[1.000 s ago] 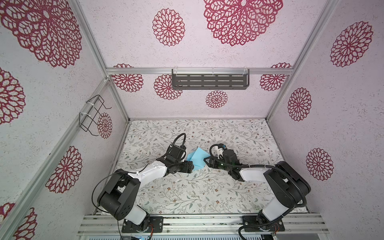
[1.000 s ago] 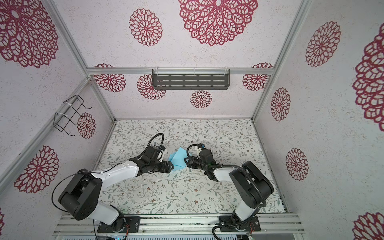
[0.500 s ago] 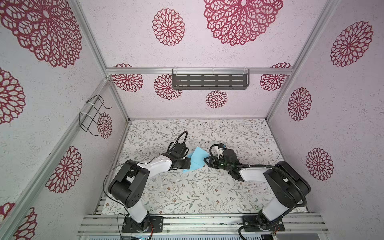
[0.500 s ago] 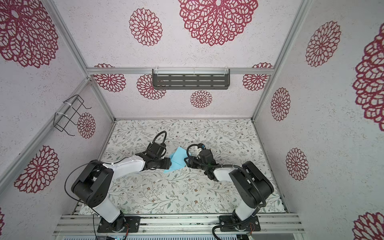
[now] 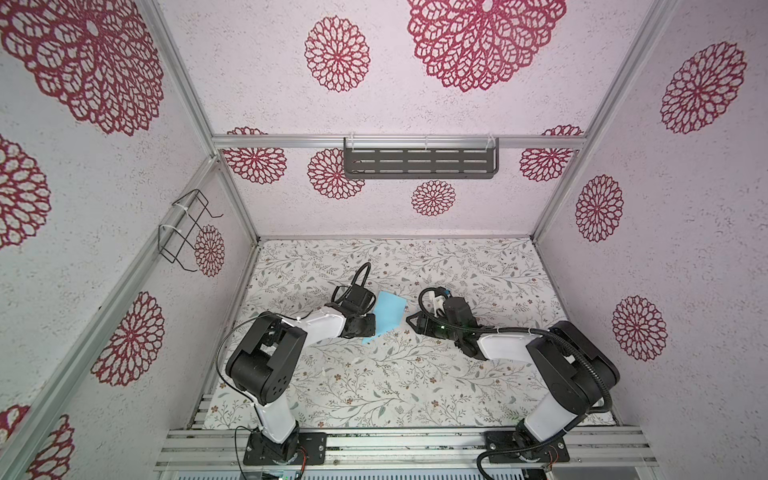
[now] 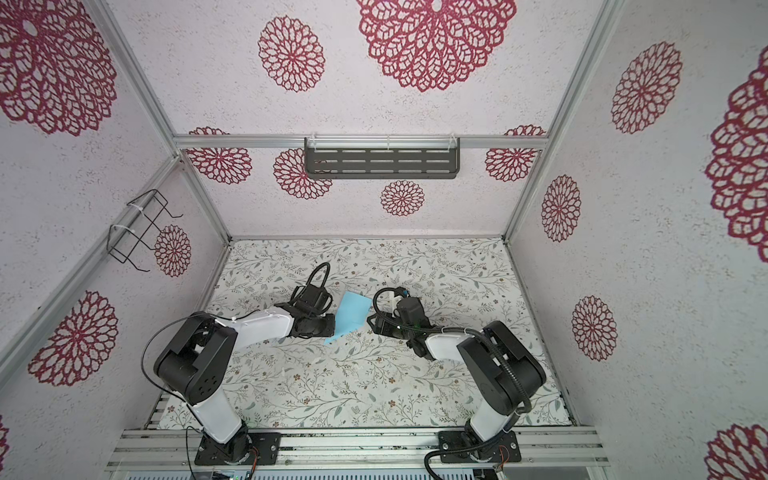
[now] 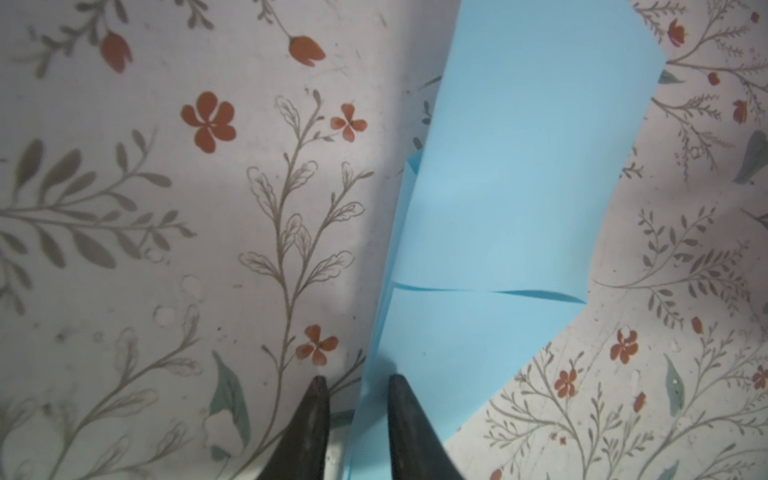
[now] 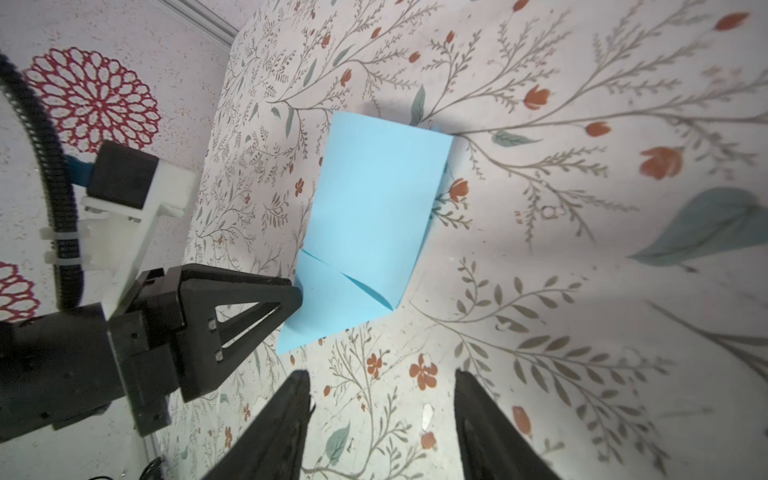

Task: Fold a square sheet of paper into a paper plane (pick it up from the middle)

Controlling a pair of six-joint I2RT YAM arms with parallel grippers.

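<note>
Left wrist view shows the left fingers [image 7: 316, 419] narrow, a slim gap between them, straddling one edge of the partly folded light-blue square sheet of paper [image 7: 519, 166]. It rests on the floral-printed worktop [image 5: 415, 374], between the two arms. The right fingers [image 8: 286, 419] stand wide apart near it, holding nothing.

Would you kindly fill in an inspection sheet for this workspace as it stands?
Surface: floral table cover, flat.
Job's things: square sheet of paper, light blue, partly folded, lying between the arms.
Clutter: nothing seen.
Tools: left tool narrowly open, astride the paper's edge; right tool open, empty, short of the paper.
Cables: black loop at the left wrist; ribbed conduit along the right arm.
Surroundings: flower-patterned walls, grey shelf, wire rack.
</note>
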